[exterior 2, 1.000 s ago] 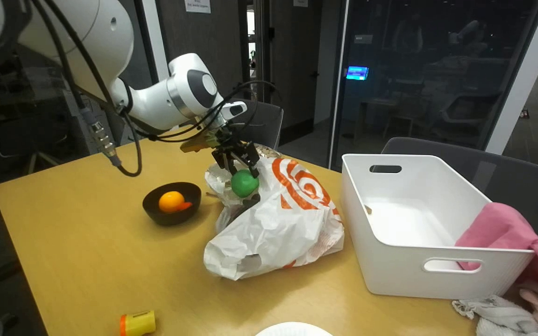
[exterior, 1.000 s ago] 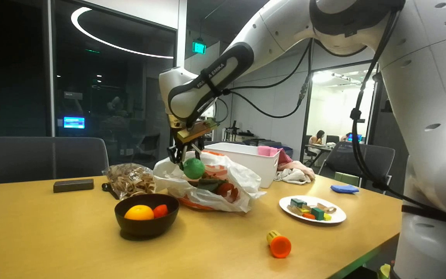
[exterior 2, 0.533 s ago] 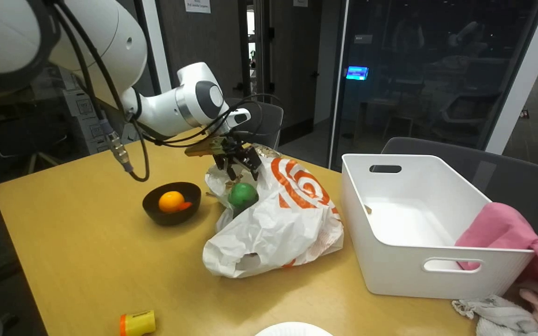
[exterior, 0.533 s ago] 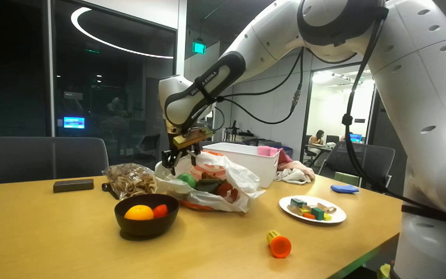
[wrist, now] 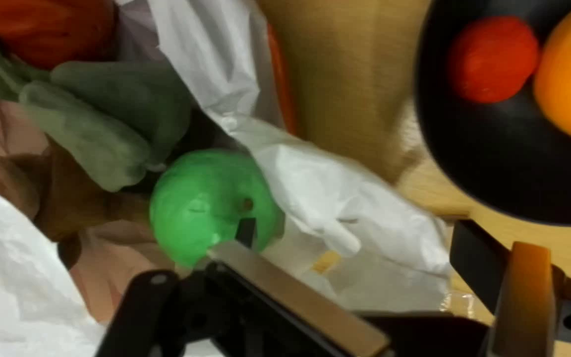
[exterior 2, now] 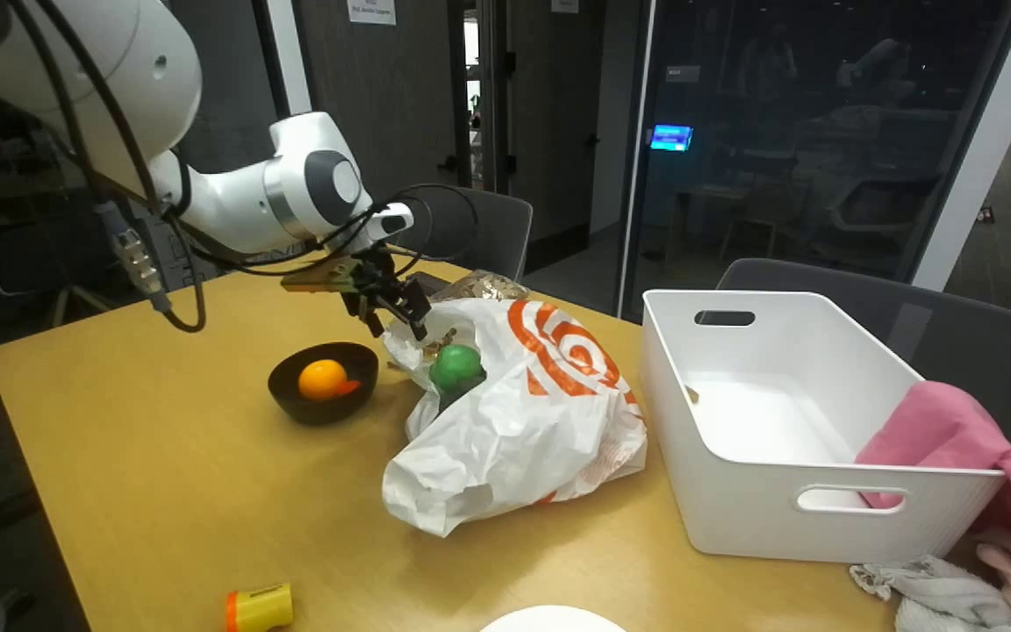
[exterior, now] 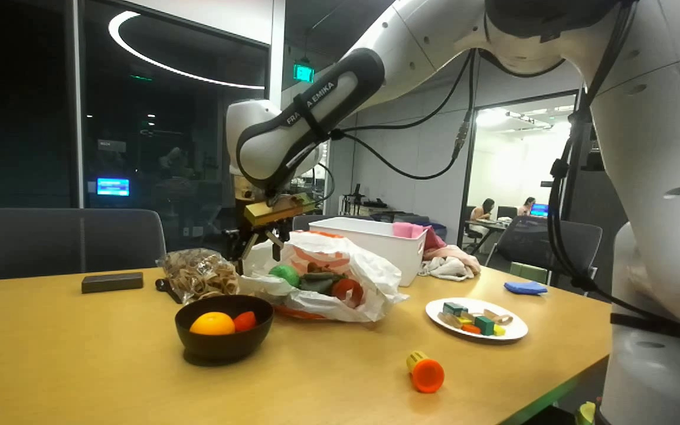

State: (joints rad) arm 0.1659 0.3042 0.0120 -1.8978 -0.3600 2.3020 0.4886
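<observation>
Hovers near the far edge of the table point(exterior 2: 163, 456) with spread, empty gripper point(exterior 2: 398, 331) — could catch on the loose, crumpled white bag point(exterior 2: 519, 430) close by, spilling the green ball point(exterior 2: 455, 366).

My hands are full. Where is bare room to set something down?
Bare tabletop lies between the black bowl and the yellow cylinder and, in an exterior view, beside the bowl in front of the gray block. It is crowded around the white plastic bag, with the open end effector at its mouth and bowl, clear bag and white bin close.
</observation>
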